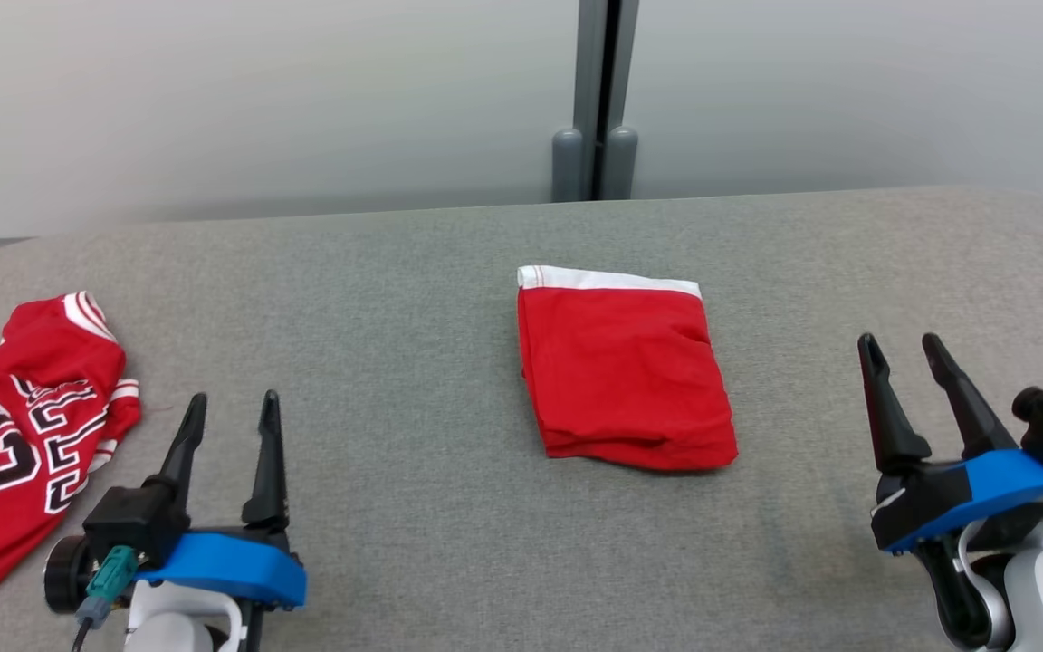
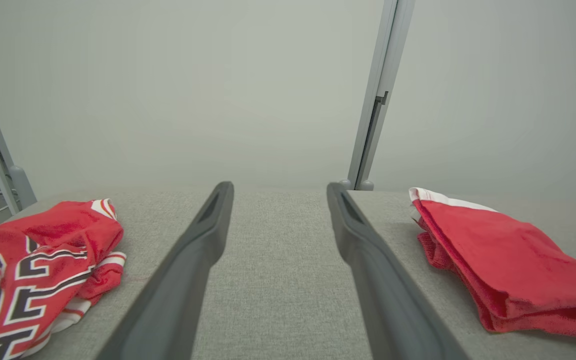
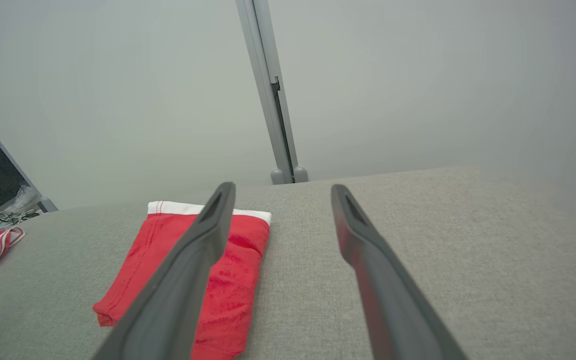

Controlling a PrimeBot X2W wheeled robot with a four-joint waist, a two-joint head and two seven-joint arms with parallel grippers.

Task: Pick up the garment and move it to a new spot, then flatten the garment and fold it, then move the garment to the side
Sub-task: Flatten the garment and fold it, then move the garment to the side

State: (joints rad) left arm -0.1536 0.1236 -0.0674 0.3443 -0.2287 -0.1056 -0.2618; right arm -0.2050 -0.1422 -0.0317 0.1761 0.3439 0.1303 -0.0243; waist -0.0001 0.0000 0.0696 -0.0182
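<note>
Folded red garment (image 1: 626, 371) lies at middle of table (image 1: 413, 299), white band at far edge. Left claw (image 1: 234, 398) and right claw (image 1: 898, 342) both spread wide, empty, well apart from it. Likely step: shift aside. Pinch all layers at near fold, slide low, keep clear of jersey (image 1: 23, 426).

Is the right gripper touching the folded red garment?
Apart. Head view shows bare grey table between the right gripper and the folded red garment.

Bright, even, diffuse light, faint soft shadows, no glare, sharp head view, wide-angle stretch in wrist views
</note>
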